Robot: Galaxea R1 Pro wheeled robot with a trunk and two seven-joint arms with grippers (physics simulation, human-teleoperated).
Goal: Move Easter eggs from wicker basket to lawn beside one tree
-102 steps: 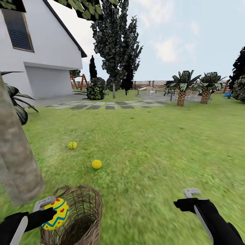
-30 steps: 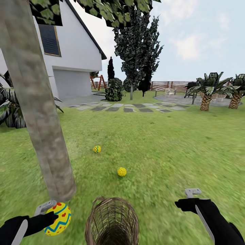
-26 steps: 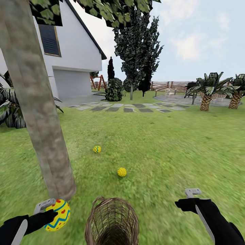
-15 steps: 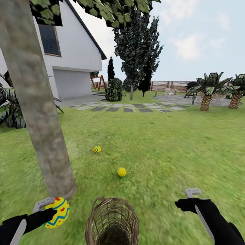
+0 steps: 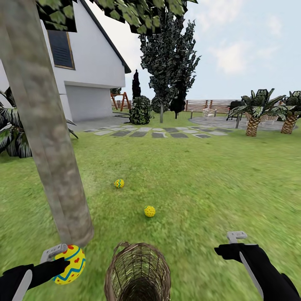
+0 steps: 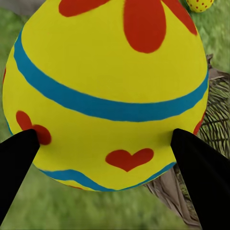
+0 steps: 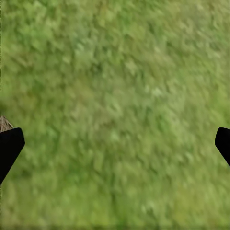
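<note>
Green lawn [image 5: 200, 179] runs from the robot out to a stepping-stone path [image 5: 159, 133], a white house [image 5: 83, 79] at far left and palms [image 5: 255, 113] at far right. Close on the left rises the tree [image 5: 50, 138], its mottled trunk meeting the grass just beyond the left end effector [image 5: 62, 261].

That end effector is closed around one Easter egg [image 5: 70, 265], yellow with a blue zigzag and red marks, held low beside the trunk's foot; judging by the task, it is kept there so it can be set down next to this tree. Two more eggs already lie on the grass: a zigzag egg [image 5: 119, 183] farther off and a dotted egg [image 5: 149, 211] nearer, both to the right of the trunk. The wicker basket [image 5: 138, 271] sits near centre between the arms, and no egg can be seen inside its weave.

The right end effector [image 5: 236, 242] hovers over bare grass with its fingers spread wide and nothing between them, apparently just parked.

From the left wrist, the gripped egg [image 6: 105, 91] shows its red flower and hearts, with both dark fingertips [image 6: 17, 163] pressed on its sides and the basket's weave [image 6: 215, 115] just behind it. The right wrist camera confirms grass [image 7: 115, 115] between well-separated fingertips [image 7: 9, 146].
</note>
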